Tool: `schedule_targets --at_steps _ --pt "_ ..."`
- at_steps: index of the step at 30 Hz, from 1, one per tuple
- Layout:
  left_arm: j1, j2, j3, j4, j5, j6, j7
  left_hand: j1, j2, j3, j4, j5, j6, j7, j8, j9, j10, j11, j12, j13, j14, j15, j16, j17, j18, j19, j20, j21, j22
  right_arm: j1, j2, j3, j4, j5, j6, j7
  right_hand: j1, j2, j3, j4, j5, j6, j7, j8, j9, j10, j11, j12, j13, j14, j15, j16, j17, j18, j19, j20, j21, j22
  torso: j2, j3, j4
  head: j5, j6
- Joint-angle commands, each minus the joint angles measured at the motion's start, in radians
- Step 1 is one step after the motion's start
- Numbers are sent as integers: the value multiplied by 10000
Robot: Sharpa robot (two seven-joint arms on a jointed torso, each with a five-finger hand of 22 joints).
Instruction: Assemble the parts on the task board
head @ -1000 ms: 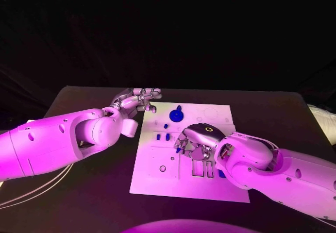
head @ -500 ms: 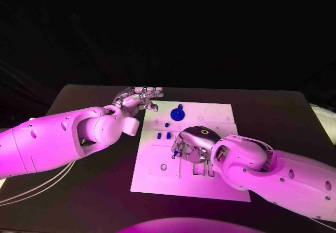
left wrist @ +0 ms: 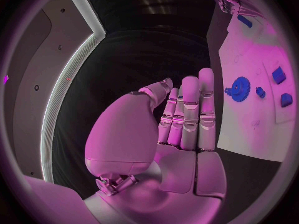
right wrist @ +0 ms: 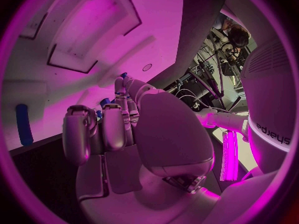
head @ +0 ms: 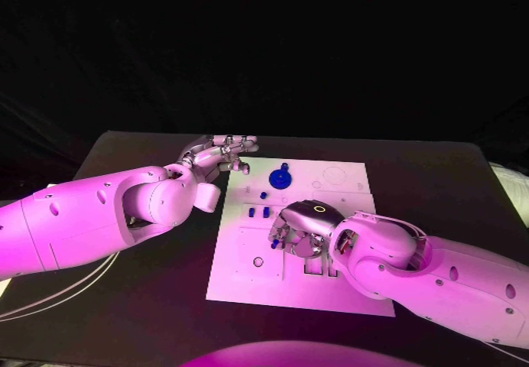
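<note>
The white task board (head: 248, 267) lies mid-table. A blue gear (head: 280, 180) sits near its far edge, with small blue parts (head: 259, 213) a little nearer. My right hand (head: 300, 229) hovers over the board's middle, fingers curled down, and pinches a small blue part (head: 274, 244) at its fingertips; blue shows between the fingers (right wrist: 103, 103) in the right wrist view. My left hand (head: 226, 157) is beside the board's far left corner, fingers straight and together, holding nothing (left wrist: 187, 114). The left wrist view shows the gear (left wrist: 239, 87) and blue blocks (left wrist: 278, 74).
A blue peg (right wrist: 23, 124) lies on the board beside the right hand. Rectangular slots (head: 314, 266) are cut into the board under the right forearm. The black table (head: 132, 306) has bare room on both sides of the board.
My right hand has shifted a little toward the board's near left, taking the small blue part along. The left hand has barely moved.
</note>
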Motion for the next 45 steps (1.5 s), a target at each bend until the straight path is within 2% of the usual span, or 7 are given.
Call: schedule_targets --at_steps 1,16,26,29,33,35,45 --pt "0 10 6 27 38 115 23 84 27 -3 -29 -28 -51 11 14 -16 -57 -2 64 -10 -59 -11 28 -9 115 56 -1 -45 -10 -20 26 -13 -60 -189 360 -40 -13 64 55 12 25 87 62 9 -15 30 59 -47 -16 435 -16 -50 -9 90 18 16 37 253 -2 -4 -2 -7 -9" --pt "0 1 6 31 38 134 1 82 29 -14 -34 -28 -60 16 12 -17 -74 3 71 -11 -64 -7 29 -18 113 56 2 -52 -16 -22 209 -59 -197 -433 697 -193 -53 54 51 5 20 73 76 -2 -10 21 74 -51 -28 431 -4 -56 -18 93 11 24 28 242 3 3 -7 -2 -21" --pt "0 -2 6 33 38 135 -13 82 29 -14 -34 -28 -60 16 12 -17 -74 3 71 -11 -64 -7 29 -18 113 56 2 -52 -16 -37 342 -125 -301 -387 820 -234 -436 -110 -106 51 251 -103 138 -111 -17 -192 152 -75 -129 417 71 -73 -62 107 -28 84 -18 184 -5 1 3 -10 -33" --pt "0 -4 6 34 38 137 -18 89 35 -19 -45 -27 -66 17 11 -16 -92 7 76 -14 -72 -4 29 -27 113 55 4 -59 -21 -38 341 -129 -321 -355 690 -272 -598 -209 -175 99 320 -389 239 -167 -83 -499 242 -91 -195 412 152 -84 -91 117 -60 129 -57 130 -8 -1 -1 -6 -30" --pt "0 -10 6 39 38 141 -26 89 35 -19 -45 -27 -66 17 11 -16 -92 7 76 -14 -72 -4 29 -27 113 55 4 -59 -21 -38 319 -132 -353 -294 361 -376 -850 -524 -428 142 334 -1655 620 -140 -434 -2172 652 -80 -238 204 455 -526 -719 336 -649 368 -771 -897 -8 -5 -8 -13 -21" --pt "0 -12 6 40 38 143 -31 89 35 -19 -45 -27 -66 17 11 -16 -92 7 76 -14 -72 -4 29 -27 113 55 4 -59 -21 -38 294 -132 -355 -280 212 -408 -862 -573 -604 94 306 -2085 706 -148 -566 -2755 747 -44 -220 60 558 -752 -1034 434 -899 467 -1086 -1320 -9 -3 -8 -18 -7" --pt "0 -56 5 44 38 155 -61 88 37 -24 -47 -27 -68 19 11 -16 -102 9 78 -15 -75 -2 29 -31 112 55 5 -62 -24 -18 -443 -78 266 -113 -662 -340 -689 -438 -921 -86 417 -1887 611 -58 -594 -2748 704 320 -165 -33 515 -884 -1317 503 -1020 496 -1344 -1628 -15 0 -17 -62 69"
